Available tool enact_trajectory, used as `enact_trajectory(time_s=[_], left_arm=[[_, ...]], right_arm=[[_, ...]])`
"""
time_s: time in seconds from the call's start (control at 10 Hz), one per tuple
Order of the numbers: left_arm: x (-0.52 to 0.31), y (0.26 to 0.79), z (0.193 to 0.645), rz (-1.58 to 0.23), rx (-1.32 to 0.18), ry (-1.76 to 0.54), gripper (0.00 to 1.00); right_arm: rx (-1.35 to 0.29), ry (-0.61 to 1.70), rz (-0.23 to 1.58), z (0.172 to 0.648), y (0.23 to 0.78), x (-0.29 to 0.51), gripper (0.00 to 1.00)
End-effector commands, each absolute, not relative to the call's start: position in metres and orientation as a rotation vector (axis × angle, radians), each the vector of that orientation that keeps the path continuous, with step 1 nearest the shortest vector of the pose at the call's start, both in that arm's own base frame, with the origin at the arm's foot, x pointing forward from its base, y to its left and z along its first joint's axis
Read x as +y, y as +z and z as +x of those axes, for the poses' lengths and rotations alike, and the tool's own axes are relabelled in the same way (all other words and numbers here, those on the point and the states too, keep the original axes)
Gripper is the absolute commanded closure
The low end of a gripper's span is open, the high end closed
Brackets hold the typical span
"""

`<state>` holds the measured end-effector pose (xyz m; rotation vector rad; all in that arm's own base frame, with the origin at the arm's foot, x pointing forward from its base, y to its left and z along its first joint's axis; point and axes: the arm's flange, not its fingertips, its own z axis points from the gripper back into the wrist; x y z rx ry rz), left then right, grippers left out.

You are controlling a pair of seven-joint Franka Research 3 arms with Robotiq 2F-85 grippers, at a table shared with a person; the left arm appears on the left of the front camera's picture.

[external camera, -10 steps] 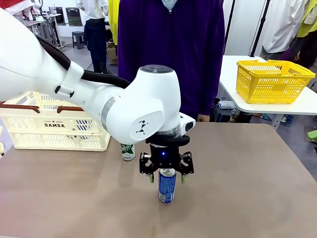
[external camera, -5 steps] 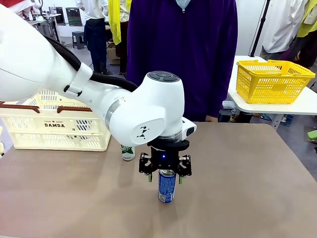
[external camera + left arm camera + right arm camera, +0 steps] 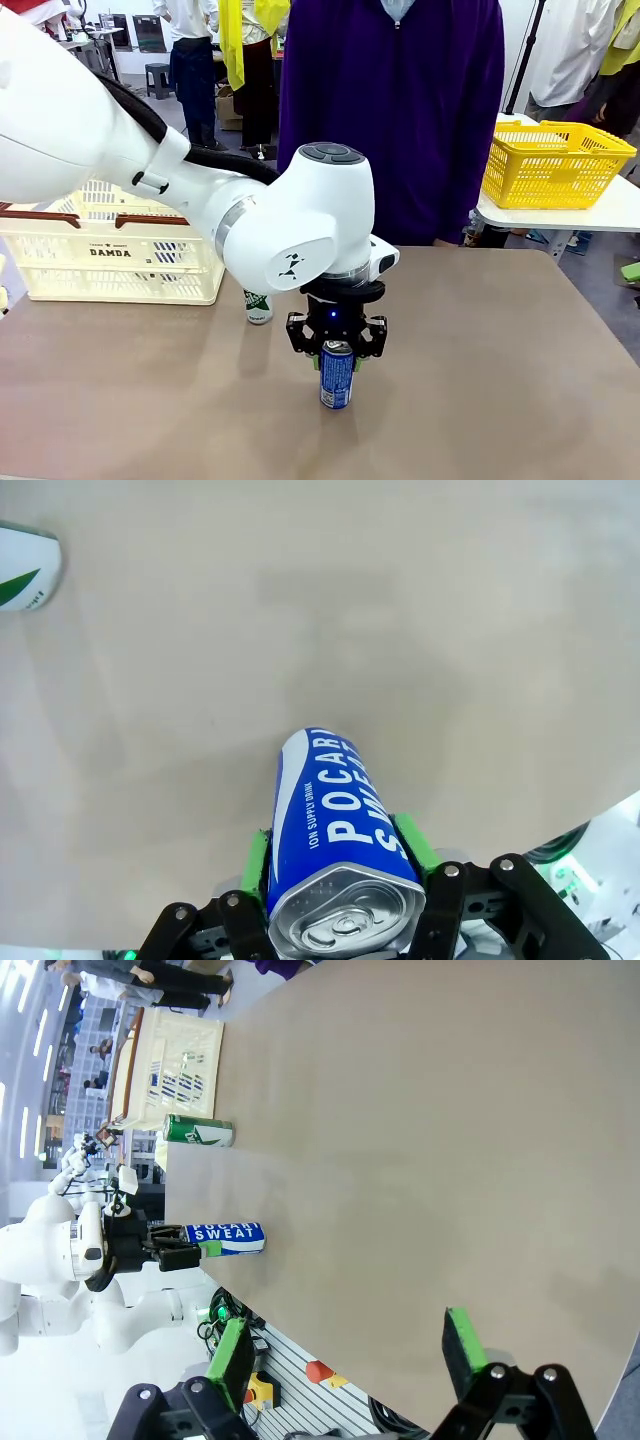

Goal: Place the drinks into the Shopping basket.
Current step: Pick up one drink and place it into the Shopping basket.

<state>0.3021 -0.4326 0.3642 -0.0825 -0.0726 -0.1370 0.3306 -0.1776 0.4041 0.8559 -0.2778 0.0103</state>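
The blue drink can (image 3: 336, 378) stands upright on the table near the front middle. My left gripper (image 3: 336, 350) comes down over its top and is shut on it. In the left wrist view the green pads (image 3: 412, 840) press both sides of the blue can (image 3: 335, 820) just under its silver lid. The green drink can (image 3: 258, 306) stands upright behind and to the left, partly hidden by the arm. The cream Shopping basket (image 3: 110, 255) sits at the far left. My right gripper (image 3: 345, 1345) hangs open over bare table, away from the blue can (image 3: 225, 1235) and the green can (image 3: 198, 1130).
A person in a purple top (image 3: 390, 110) stands at the far edge of the table. A yellow mesh basket (image 3: 555, 165) rests on a separate white table at the back right. The brown tabletop (image 3: 500, 370) lies bare on the right.
My left gripper has lowered slightly and shut on the blue can. Its fingers stood open on either side before. The person has shifted to the right.
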Motion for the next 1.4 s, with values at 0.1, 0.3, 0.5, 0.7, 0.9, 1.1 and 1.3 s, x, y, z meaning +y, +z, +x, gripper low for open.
enact_trajectory(time_s=[0.1,0.3,0.5,0.7,0.9,1.1,1.3], left_arm=[[-0.439,0.358,0.303,-0.071,-0.106,-0.120,1.00],[-0.436,0.375,0.299,-0.073,-0.121,-0.121,1.00],[-0.410,0.467,0.282,-0.115,-0.160,-0.198,1.00],[-0.381,0.546,0.245,-0.140,-0.186,-0.257,1.00],[-0.363,0.574,0.200,-0.119,-0.247,-0.224,1.00],[-0.379,0.579,0.209,-0.126,-0.236,-0.234,1.00],[-0.379,0.579,0.209,-0.126,-0.236,-0.234,1.00]], right_arm=[[-0.271,0.011,0.854,0.329,0.406,-0.178,0.00],[-0.271,0.011,0.854,0.329,0.406,-0.178,0.00],[-0.271,0.011,0.854,0.329,0.406,-0.178,0.00],[-0.271,0.011,0.854,0.329,0.406,-0.178,0.00],[-0.271,0.011,0.854,0.329,0.406,-0.178,0.00],[-0.271,0.011,0.854,0.329,0.406,-0.178,0.00],[-0.271,0.011,0.854,0.329,0.406,-0.178,0.00]])
